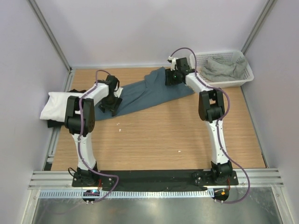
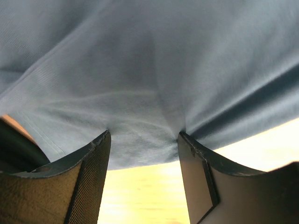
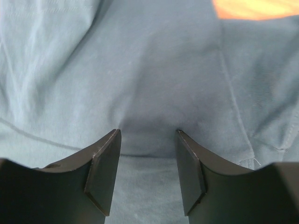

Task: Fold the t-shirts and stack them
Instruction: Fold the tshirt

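One white mesh basket [image 1: 243,77] stands at about 1 o'clock on the table [image 1: 163,140] in the top view, and a grey-green t-shirt [image 1: 223,67] lies crumpled inside it. At 9 o'clock, on the left edge, a white t-shirt [image 1: 56,105] lies on top of a black t-shirt [image 1: 53,123]. The slate-blue t-shirt [image 1: 145,93] lies stretched across the far half of the table, from 10 o'clock toward 12 o'clock. The left gripper [image 1: 111,105] is on its near left end and the right gripper [image 1: 172,77] is on its far right end, just beside the basket.

In the left wrist view the left gripper [image 2: 144,135] has its jaws apart. Both tips press on the slate-blue t-shirt [image 2: 149,70] near its hem, and creases run out from them. Bare table [image 2: 140,196] shows at 6 o'clock.

In the right wrist view the right gripper [image 3: 148,133] is also spread, and its tips touch the slate-blue t-shirt [image 3: 140,60], which fills nearly the whole view. A bit of table [image 3: 252,8] shows at 1 o'clock.
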